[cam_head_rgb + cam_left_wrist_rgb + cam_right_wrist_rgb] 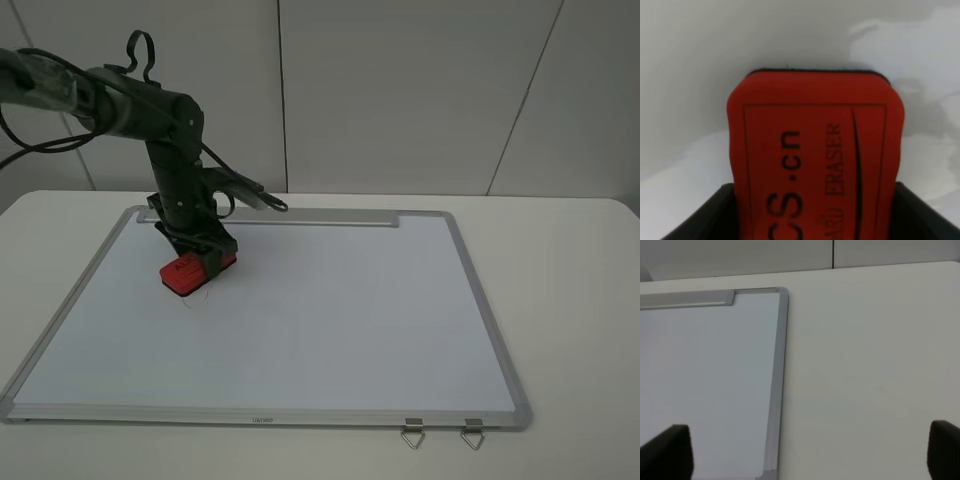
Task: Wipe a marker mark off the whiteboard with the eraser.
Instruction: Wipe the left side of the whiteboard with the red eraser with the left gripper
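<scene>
While my left arm (165, 140) is reaching in over the tray strip (300, 217), with its forearm dropping steeply and its wrist tipping down toward the whiteboard (330, 330), my left gripper (200, 262) is clamping the eraser (815, 150) by its long sides. The red block is resting on the board and sticking out ahead of my fingertips. A thin scrap of the marker mark (196, 298) is showing just past the eraser's leading edge. Dark lettering is running lengthwise along the eraser's top face inside a thin outline. I am reading "CS.cn" and "ERASER", with the letters nearest my fingers cut off. Small print on the board's frame (262, 415) is proving too tiny to read. My right gripper (805, 452) is hanging with its fingers wide apart, holding nothing, above the table (865, 365), with the whiteboard's corner lying just ahead and to one side.
</scene>
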{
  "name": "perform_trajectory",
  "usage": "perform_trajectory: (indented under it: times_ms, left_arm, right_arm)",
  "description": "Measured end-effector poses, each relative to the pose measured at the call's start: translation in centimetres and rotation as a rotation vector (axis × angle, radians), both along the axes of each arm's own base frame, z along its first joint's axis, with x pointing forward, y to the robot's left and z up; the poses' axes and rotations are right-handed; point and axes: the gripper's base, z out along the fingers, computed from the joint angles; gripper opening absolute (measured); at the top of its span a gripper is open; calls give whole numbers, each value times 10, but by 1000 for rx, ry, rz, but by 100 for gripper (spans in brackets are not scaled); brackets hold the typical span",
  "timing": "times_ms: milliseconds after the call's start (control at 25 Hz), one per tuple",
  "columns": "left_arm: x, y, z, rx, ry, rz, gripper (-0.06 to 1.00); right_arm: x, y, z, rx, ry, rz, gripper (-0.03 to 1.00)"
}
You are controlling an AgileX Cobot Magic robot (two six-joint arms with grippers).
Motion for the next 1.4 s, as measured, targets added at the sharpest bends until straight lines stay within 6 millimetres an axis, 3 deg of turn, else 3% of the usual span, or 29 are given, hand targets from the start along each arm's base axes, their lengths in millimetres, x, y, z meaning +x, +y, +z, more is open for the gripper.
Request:
perform_trajectory:
  times_ms: [400,680,1080,1400]
  left_arm:
    - [-23,-43,-1,14,32,-113,55]
    - [-35,-61,-1,20,48,-167,55]
    - [-35,-50,-2,12,92,-138,55]
    - [-45,-8,-7,5,152,-34,55]
  right_arm:
    - [0,0,0,0,0,0,83]
    - [0,0,0,0,0,0,83]
    - [0,0,0,0,0,0,83]
    - [0,0,0,0,0,0,83]
